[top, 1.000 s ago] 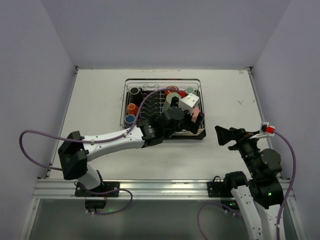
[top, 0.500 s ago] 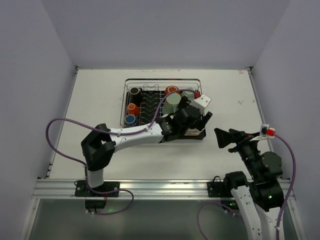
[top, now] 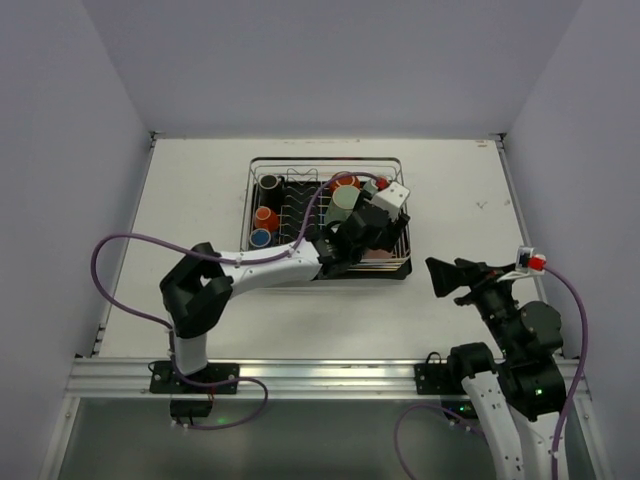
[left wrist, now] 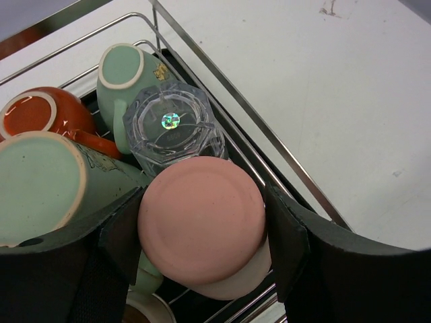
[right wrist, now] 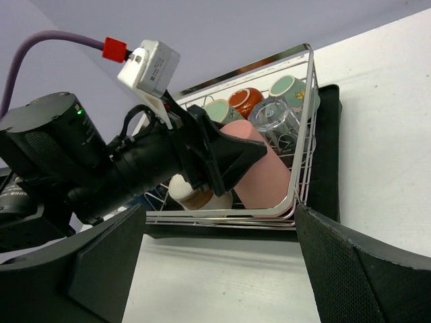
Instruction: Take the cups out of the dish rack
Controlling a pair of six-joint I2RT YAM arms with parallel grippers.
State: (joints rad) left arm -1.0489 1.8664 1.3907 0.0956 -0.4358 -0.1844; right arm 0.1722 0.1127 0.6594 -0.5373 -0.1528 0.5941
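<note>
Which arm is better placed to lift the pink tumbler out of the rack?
Left. The left gripper straddles the pink tumbler inside the dish rack, a finger at each side, though a firm grip can't be confirmed. The right gripper hangs open over the table, outside the rack.

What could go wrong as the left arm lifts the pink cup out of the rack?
The clear glass cup sits tight against the pink tumbler, so lifting could tip or drag it. One finger of the left gripper is wedged beside the large mint-green mug and may nudge it. The tumbler's smooth sides might also slip.
</note>
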